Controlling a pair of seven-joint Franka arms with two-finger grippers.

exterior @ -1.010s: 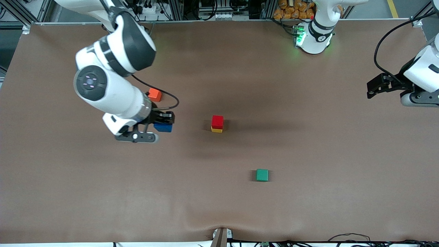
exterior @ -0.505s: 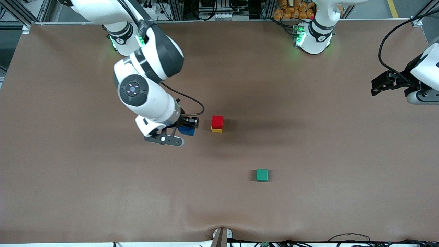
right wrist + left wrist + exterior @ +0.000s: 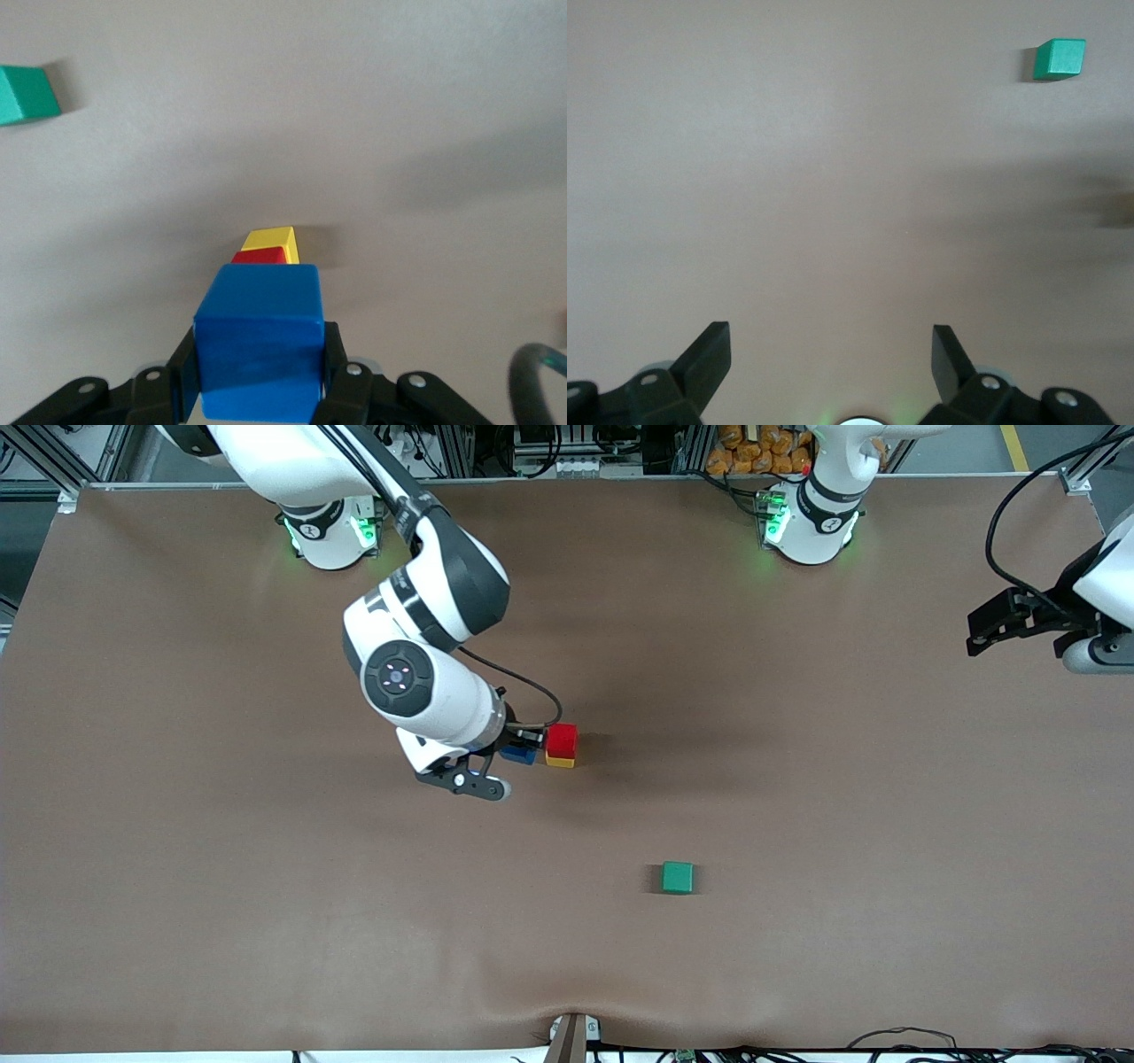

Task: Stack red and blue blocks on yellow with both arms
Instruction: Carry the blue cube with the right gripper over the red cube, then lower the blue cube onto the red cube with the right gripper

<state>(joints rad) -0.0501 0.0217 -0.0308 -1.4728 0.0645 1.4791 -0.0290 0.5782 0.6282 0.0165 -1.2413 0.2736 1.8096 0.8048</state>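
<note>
The red block (image 3: pixel 562 739) sits on the yellow cube (image 3: pixel 559 762) near the middle of the table. In the right wrist view the red block (image 3: pixel 261 257) and the yellow cube (image 3: pixel 270 238) show just past the blue block (image 3: pixel 259 341). My right gripper (image 3: pixel 523 749) is shut on the blue block (image 3: pixel 518 755), one finger on each side, and holds it off the table close beside the stack, on the right arm's side. My left gripper (image 3: pixel 830 352) stands open and empty over bare table at the left arm's end, where that arm (image 3: pixel 1094 602) waits.
A green cube (image 3: pixel 678 877) lies alone on the brown table (image 3: pixel 266 921), nearer to the front camera than the stack; it also shows in both wrist views as the green cube (image 3: pixel 1059 58) (image 3: pixel 27 94). The right arm's black cable (image 3: pixel 536 691) loops above the stack.
The right arm has carried the blue block from the right arm's end of the table to right beside the red-on-yellow stack. The left arm drifted slightly toward its own end.
</note>
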